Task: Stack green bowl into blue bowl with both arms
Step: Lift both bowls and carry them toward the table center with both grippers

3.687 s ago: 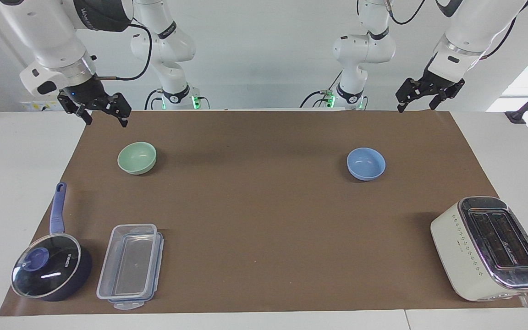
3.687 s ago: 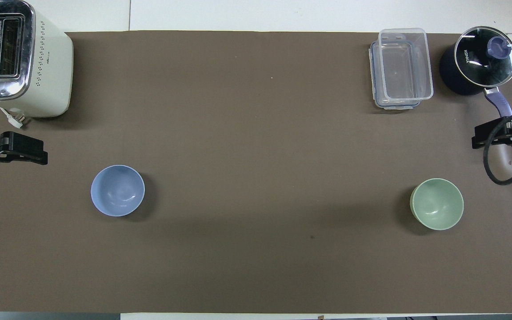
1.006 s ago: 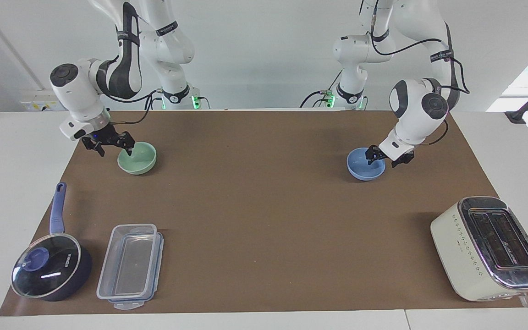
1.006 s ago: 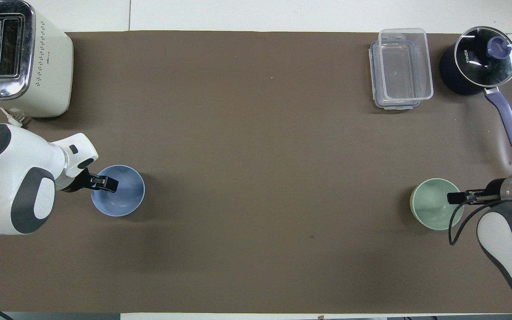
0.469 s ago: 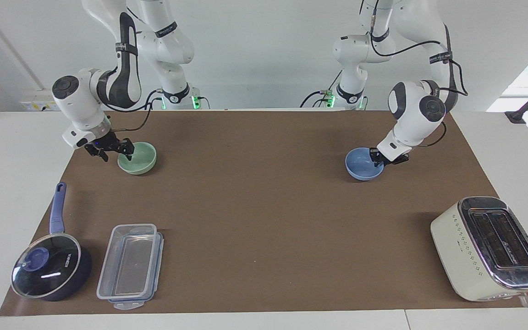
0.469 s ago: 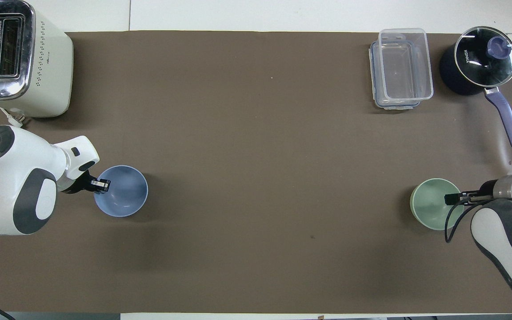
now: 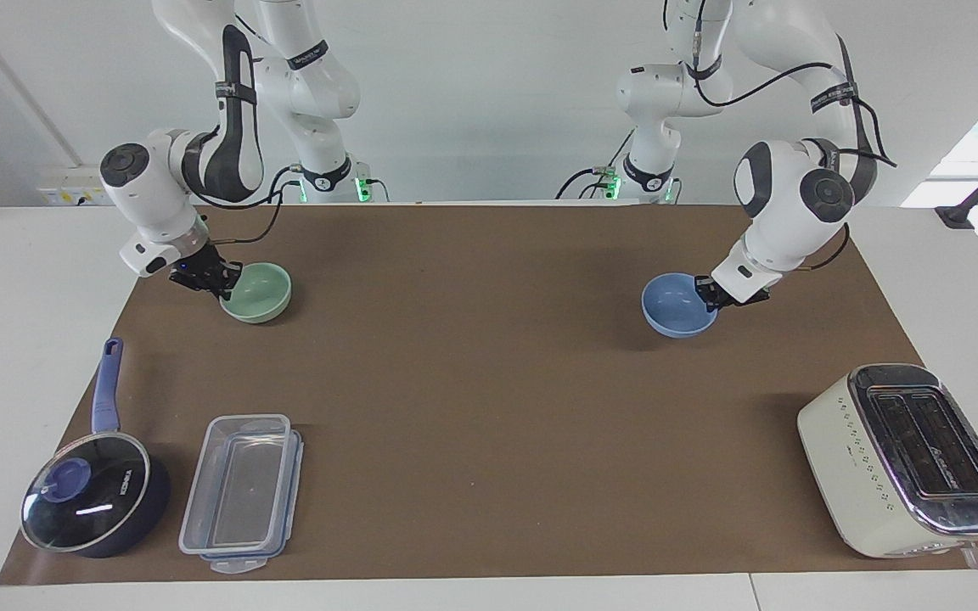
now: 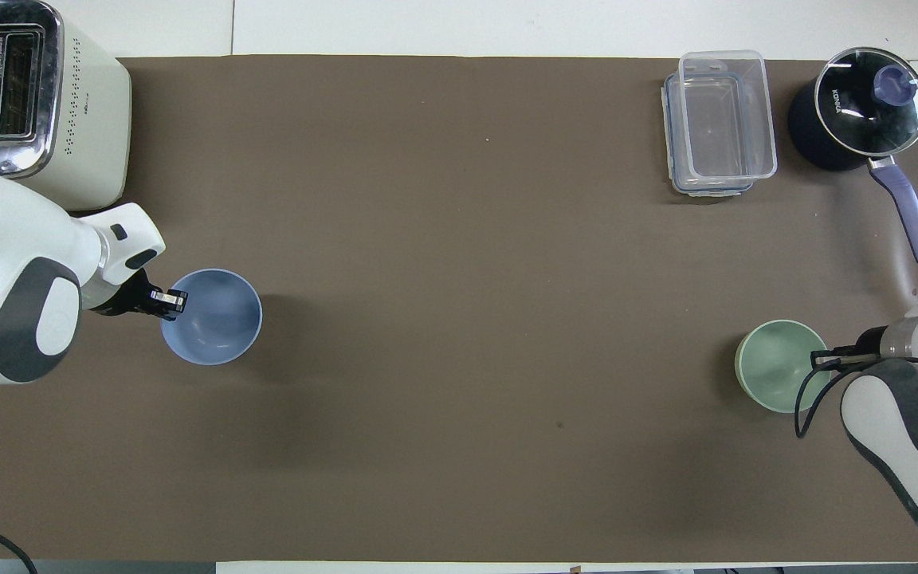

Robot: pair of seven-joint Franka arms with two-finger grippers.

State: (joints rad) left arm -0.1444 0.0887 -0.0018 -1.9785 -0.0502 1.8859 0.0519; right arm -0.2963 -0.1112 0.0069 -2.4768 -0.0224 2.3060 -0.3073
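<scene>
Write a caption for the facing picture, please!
Left gripper pinches the blue bowl, right gripper pinches the green bowl.

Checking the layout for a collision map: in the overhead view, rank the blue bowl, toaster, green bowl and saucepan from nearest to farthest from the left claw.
1. blue bowl: its rim is in the left claw.
2. toaster: farther from the robots, same end.
3. green bowl: right arm's end, in the right claw.
4. saucepan: that end's corner away from the robots.

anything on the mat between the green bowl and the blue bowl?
Nothing visible. The brown mat is bare between the green bowl, gripped at its rim by the right gripper, and the blue bowl, gripped by the left gripper.
</scene>
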